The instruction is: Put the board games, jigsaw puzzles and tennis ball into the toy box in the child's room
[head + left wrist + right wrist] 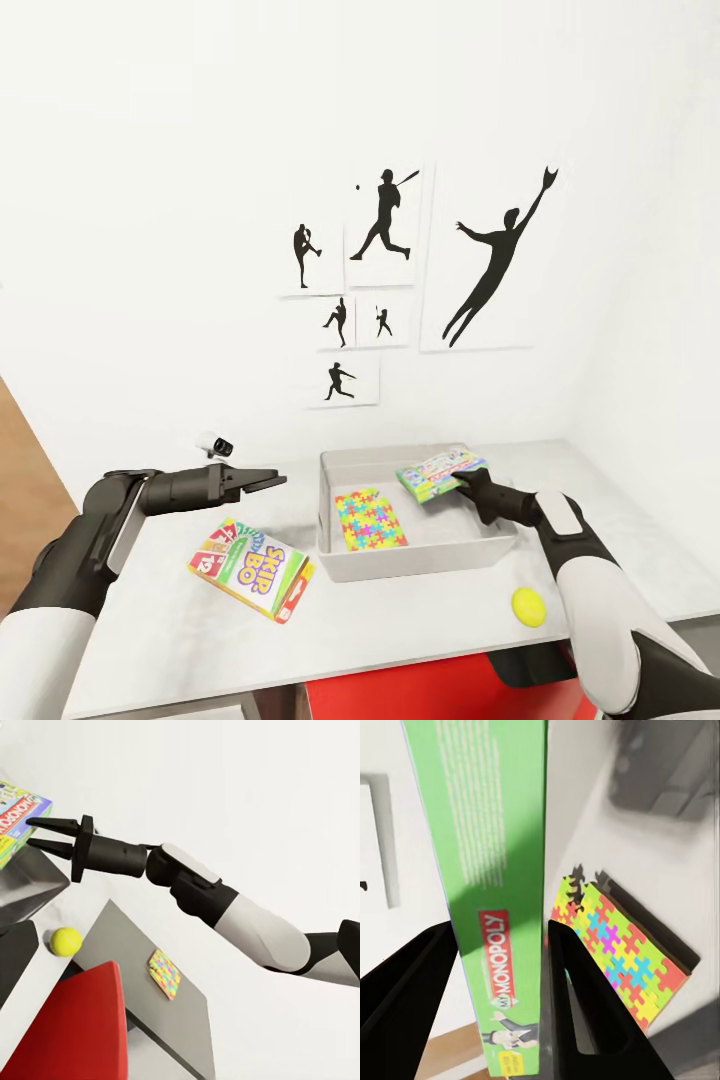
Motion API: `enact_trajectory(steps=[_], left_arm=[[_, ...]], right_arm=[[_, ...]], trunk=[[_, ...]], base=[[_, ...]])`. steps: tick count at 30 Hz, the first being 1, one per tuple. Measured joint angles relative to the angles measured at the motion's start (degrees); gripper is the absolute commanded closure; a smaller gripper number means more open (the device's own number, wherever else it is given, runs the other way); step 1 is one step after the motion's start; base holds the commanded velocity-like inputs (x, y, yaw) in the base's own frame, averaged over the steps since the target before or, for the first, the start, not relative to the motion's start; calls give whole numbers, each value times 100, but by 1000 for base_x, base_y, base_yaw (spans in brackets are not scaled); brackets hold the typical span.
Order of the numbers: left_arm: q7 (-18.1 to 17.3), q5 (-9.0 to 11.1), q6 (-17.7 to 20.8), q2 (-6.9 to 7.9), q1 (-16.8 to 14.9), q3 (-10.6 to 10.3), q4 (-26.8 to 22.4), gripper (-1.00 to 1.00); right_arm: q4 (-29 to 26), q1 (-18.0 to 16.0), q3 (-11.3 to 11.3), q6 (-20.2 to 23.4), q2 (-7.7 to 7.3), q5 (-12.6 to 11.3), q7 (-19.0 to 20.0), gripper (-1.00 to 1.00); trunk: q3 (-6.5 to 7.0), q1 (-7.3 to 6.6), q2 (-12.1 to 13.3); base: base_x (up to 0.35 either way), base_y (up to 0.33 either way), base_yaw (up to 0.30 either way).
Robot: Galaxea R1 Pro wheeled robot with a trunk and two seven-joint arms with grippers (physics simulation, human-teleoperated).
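The grey toy box stands mid-table with a jigsaw puzzle flat on its floor. My right gripper is shut on the green Monopoly board game, holding it tilted over the box's right half. The SKIP BO board game lies on the table left of the box. My left gripper hovers above it, open and holding nothing. The tennis ball rests near the table's front right edge. The bed is out of view.
A second jigsaw puzzle lies on a lower dark-grey desk beyond the table. A red chair sits under the table's front edge. A small white gadget stands by the wall. Baseball silhouettes hang above.
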Motion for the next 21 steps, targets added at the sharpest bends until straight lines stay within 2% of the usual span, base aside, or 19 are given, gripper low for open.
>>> enact_trajectory(steps=[11, 21], left_arm=[[0, -3, 3, 2, 0, 0, 3, -100], [0, -4, 3, 7, 0, 0, 2, -100]], right_arm=[[-12, -4, -5, 9, -16, -36, -115, 100], [-12, -28, -5, 6, -8, -66, -119, 100]], trunk=[[-5, 0, 0], [-83, 0, 1]], base=[[0, 0, 0], [0, 0, 0]])
